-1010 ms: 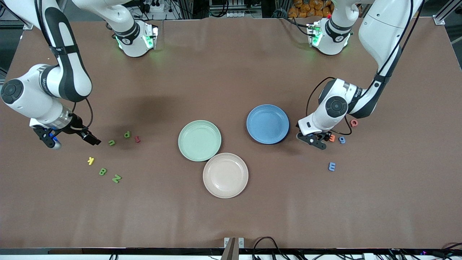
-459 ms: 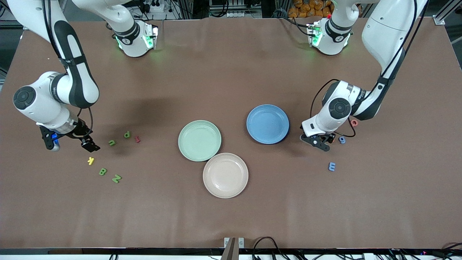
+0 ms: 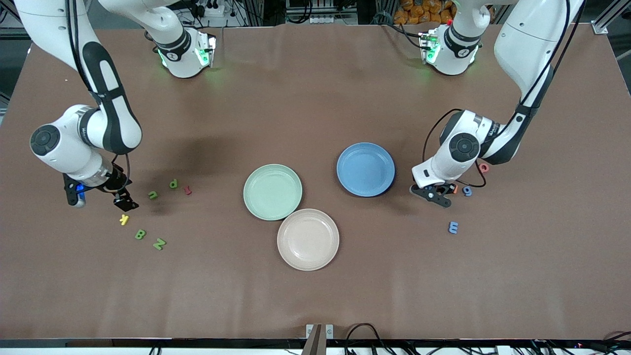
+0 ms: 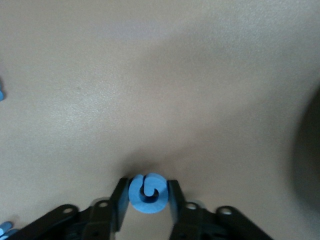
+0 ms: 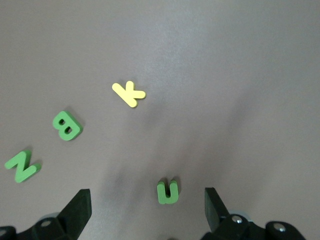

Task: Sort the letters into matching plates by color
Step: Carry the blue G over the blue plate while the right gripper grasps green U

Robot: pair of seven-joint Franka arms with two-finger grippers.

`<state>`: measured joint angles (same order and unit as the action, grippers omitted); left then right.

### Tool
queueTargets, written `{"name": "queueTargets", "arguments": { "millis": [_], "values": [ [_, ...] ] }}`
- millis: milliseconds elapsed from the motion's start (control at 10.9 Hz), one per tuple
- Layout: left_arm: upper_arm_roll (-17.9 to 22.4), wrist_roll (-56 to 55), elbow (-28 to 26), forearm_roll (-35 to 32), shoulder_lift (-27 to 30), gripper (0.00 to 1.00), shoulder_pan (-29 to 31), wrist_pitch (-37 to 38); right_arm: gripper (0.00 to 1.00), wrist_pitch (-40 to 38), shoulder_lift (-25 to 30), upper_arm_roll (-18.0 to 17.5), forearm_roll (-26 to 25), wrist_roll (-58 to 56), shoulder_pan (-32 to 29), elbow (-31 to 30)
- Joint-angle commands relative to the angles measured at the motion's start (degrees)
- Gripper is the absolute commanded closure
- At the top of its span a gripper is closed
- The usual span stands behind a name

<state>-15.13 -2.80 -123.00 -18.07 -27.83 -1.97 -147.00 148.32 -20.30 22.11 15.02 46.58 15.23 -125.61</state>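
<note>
My left gripper (image 3: 435,194) is closing on a curled blue letter (image 4: 147,193), low over the table beside the blue plate (image 3: 366,169), toward the left arm's end. Blue letters 9 (image 3: 467,191) and E (image 3: 453,227) lie near it. My right gripper (image 3: 100,196) is open and empty over the table beside the green letter u (image 3: 153,195), which shows between its fingers in the right wrist view (image 5: 168,192). Green letters p (image 3: 173,184), B (image 3: 140,234) and Z (image 3: 158,243) lie around. The mint green plate (image 3: 272,192) is empty.
A beige-pink plate (image 3: 308,239) touches the green plate on its nearer side. A yellow K (image 3: 124,220) and a red letter (image 3: 187,190) lie among the green ones. An orange letter (image 3: 454,189) and a red letter (image 3: 484,167) lie by the left gripper.
My right arm has come down toward the table and its gripper has turned, closer to the green u and yellow K. My left gripper shifted slightly and hides most of the orange letter.
</note>
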Motion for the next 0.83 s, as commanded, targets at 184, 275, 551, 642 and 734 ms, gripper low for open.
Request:
{"name": "queueTargets", "arguments": {
  "millis": [184,275,551,642,734],
  "values": [
    [0.01,-2.56,0.13,-0.83,-0.13,1.0,0.22,-0.92,0.0,2.23,-4.56,-1.1,9.66,0.71,0.15,1.85],
    [-0.07,-4.39,0.65,-0.83,-0.12,1.0,0.13,-0.92,0.0,2.84,-5.27,-1.54,9.85,0.71,0.15,1.77],
    [-0.43,-6.51,2.41,-0.3,0.93,1.0,0.13,-0.84,0.0,4.69,-7.73,-2.16,11.43,0.62,0.15,1.77],
    [-0.51,-7.04,2.59,-0.04,1.28,1.0,0.13,-0.84,0.0,4.87,-8.17,-2.16,11.34,0.62,0.24,1.77],
    [-0.51,-7.05,2.59,0.05,1.72,1.0,0.13,-0.75,0.0,4.87,-8.09,-2.16,11.43,0.62,0.24,1.68]
  ]
}}
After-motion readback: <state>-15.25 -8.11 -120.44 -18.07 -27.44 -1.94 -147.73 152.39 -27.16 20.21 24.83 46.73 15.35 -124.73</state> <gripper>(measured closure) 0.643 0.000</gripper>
